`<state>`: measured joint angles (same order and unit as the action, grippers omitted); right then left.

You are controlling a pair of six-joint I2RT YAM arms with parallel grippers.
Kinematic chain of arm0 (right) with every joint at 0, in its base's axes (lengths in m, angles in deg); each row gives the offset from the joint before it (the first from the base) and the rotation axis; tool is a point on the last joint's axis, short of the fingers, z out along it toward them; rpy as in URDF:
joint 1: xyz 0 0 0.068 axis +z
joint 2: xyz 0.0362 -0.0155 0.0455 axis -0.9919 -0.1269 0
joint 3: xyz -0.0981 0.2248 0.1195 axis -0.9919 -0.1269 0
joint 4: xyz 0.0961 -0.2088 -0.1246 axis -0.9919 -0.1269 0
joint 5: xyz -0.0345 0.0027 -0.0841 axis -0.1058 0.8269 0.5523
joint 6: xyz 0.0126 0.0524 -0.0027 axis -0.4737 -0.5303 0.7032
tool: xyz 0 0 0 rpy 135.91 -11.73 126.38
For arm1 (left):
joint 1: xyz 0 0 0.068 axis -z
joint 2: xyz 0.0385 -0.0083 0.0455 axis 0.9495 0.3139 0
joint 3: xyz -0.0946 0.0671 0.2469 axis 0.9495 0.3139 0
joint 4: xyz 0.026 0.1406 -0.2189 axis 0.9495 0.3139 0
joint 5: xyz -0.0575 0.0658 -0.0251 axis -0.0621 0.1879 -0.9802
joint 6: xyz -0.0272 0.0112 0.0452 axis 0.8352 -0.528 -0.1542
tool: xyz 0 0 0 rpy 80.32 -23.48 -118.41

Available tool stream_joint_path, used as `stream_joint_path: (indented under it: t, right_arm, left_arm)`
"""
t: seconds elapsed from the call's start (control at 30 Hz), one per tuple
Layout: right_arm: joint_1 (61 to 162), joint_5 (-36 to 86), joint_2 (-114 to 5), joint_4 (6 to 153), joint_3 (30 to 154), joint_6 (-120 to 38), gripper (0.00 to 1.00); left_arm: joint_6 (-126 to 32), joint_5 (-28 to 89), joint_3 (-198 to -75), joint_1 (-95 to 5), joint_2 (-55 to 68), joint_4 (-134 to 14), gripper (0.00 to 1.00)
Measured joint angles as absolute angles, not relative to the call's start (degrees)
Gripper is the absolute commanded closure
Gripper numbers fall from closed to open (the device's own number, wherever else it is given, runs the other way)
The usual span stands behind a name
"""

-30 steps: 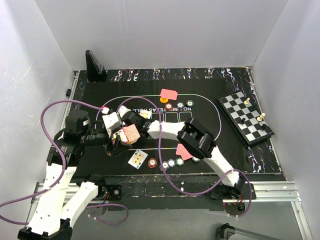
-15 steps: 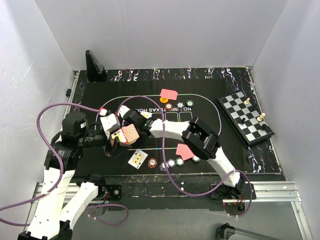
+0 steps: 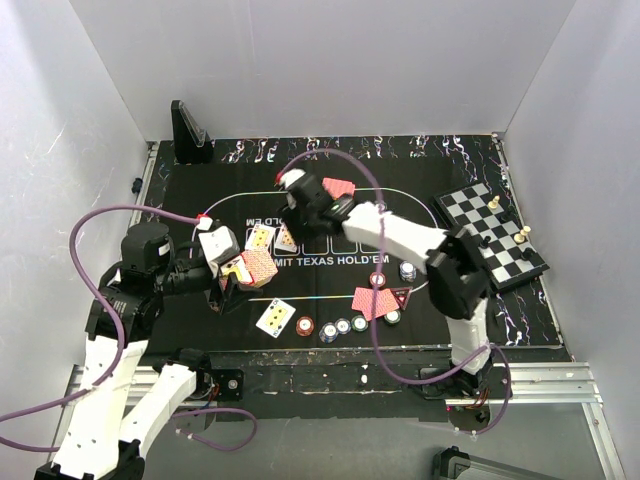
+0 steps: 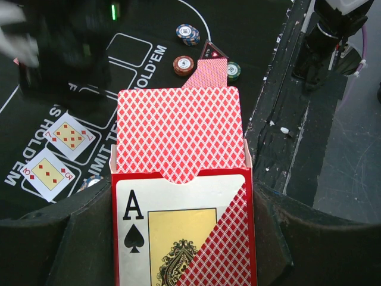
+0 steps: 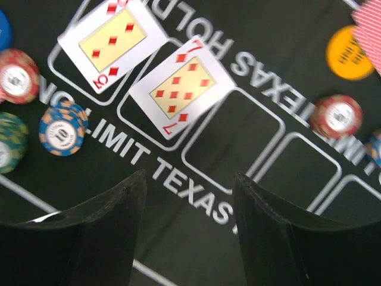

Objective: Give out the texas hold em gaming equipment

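The left wrist view cut off the lower end of the red card box point(image 4: 178, 250), which had an ace of spades on its face; the left tool point(image 4: 181, 202) gripped its sides. Red-backed cards point(image 4: 181, 131) stood out of its open end, long axis pointing away toward poker chips point(image 4: 184, 63) and a triangular marker point(image 4: 213, 51). The right wrist view was blurred; the right tool point(image 5: 189, 232) hung open, empty, over the black printed mat point(image 5: 256, 179) near two face-up diamond cards point(image 5: 180, 86). A black-and-white chessboard point(image 3: 490, 237) lay well apart.

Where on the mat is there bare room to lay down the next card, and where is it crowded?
Bare: the outlined boxes next to the seven of diamonds, and the mat between the far chips and the chessboard. Crowded: the near edge, with chips, red-backed cards and a face-up card.
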<state>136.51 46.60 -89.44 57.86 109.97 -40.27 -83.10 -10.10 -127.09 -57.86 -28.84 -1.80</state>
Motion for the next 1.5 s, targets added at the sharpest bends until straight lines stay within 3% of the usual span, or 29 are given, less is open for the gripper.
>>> stream_joint_path:
  t: [0.17,0.37,0.5,0.83,1.33,1.5]
  right_arm:
    - [127.27,35.16,-75.98,52.68,108.44,-51.81,0.17]
    - [121.43,17.02,-60.44,56.26,99.39,-63.24,0.14]
    - [121.43,4.28,-56.11,62.34,93.86,-71.78,0.13]
    - [126.30,-10.95,-61.60,75.89,91.93,-85.73,0.11]
    - [130.63,-13.42,-69.62,78.38,97.03,-88.26,0.09]
    - [130.79,-13.47,-70.93,78.25,97.03,-89.05,0.26]
  left_arm:
    - [-84.67,-10.10,-125.45,-57.86,-28.73,-2.17,1.00]
    - [-86.51,-10.10,-122.34,-57.86,-27.96,-3.22,1.00]
    - [-87.53,-10.08,-120.86,-57.86,-27.00,-4.46,1.00]
    - [-90.11,-8.75,-120.86,-57.86,-21.84,-7.28,1.00]
    - [-90.05,-8.27,-122.93,-57.86,-17.98,-10.47,1.00]
    - [-89.63,-8.31,-123.26,-57.86,-18.46,-10.65,1.00]
